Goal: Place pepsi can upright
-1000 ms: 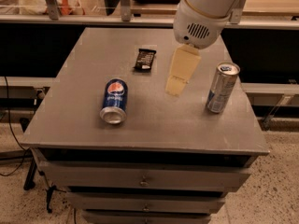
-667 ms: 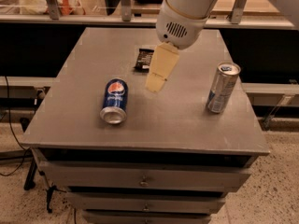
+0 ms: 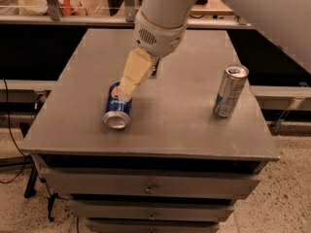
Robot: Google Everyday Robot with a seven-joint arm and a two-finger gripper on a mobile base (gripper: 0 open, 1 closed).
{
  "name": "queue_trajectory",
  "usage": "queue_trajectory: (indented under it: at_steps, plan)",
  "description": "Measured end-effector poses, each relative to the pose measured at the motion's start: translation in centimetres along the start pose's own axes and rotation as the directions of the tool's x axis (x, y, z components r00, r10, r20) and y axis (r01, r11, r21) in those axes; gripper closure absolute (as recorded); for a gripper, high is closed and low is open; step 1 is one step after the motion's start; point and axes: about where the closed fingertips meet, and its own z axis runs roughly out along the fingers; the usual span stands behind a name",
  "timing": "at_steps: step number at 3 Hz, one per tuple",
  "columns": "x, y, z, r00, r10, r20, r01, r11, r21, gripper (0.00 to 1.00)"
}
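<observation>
The pepsi can lies on its side on the grey cabinet top, left of centre, its silver end facing the front edge. My gripper hangs from the white arm, its tan fingers pointing down-left. The tips are right over the can's far end and hide part of it. I cannot tell if they touch it.
A taller slim silver-and-blue can stands upright at the right side of the top. A small dark packet is mostly hidden behind my wrist. Drawers run below the front edge. A shelf with clutter runs behind the cabinet.
My arm has swung left and down, from near the silver can to over the pepsi can. Neither can has moved.
</observation>
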Motion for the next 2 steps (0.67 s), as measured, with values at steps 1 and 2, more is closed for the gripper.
queue_trajectory:
  at_steps: [1,2]
  plan:
    - [0.06,-0.15,1.77,0.985,0.154,-0.074,-0.152,0.9879,0.032,0.00]
    - [-0.16,-0.06,1.84,0.966,0.250,-0.067,-0.248,0.9680,0.039,0.00]
